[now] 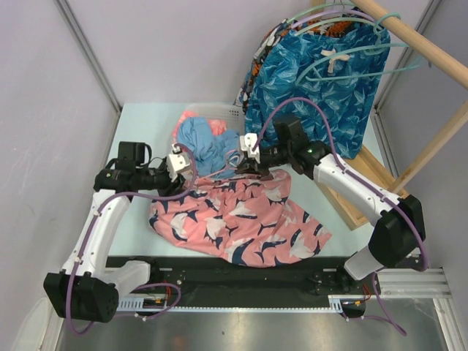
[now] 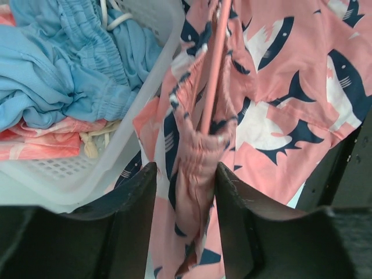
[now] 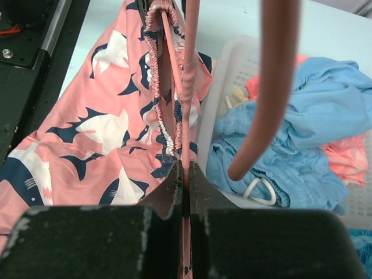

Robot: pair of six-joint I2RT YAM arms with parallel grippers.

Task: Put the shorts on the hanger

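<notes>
- The right gripper (image 3: 184, 174) is clenched on the thin pink wire of the hanger (image 3: 273, 87). In the right wrist view, the hook is seen curving up just beside the closed fingers.
- The left gripper (image 2: 186, 177) is released. Its jaws stand apart, and a gathered fold of the waistband of the shorts (image 2: 279, 116) hangs between them. A gap is visible on one side of the fold.
- The shorts are spread on the bench (image 1: 135, 124) ahead of the arm bases, and their waistband end is raised between the two grippers.
- One arm of the hanger is passed into the waistband opening, and the elastic is bunched around it.
- A white perforated basket (image 2: 139, 116) is set just behind the shorts and touches them near the waistband. A light-blue garment (image 2: 58, 87) is heaped inside it.
- At the far right, blue leaf-print shorts (image 1: 322, 80) are hung on teal hangers (image 1: 351, 58) from a wooden rail (image 1: 431, 51).
</notes>
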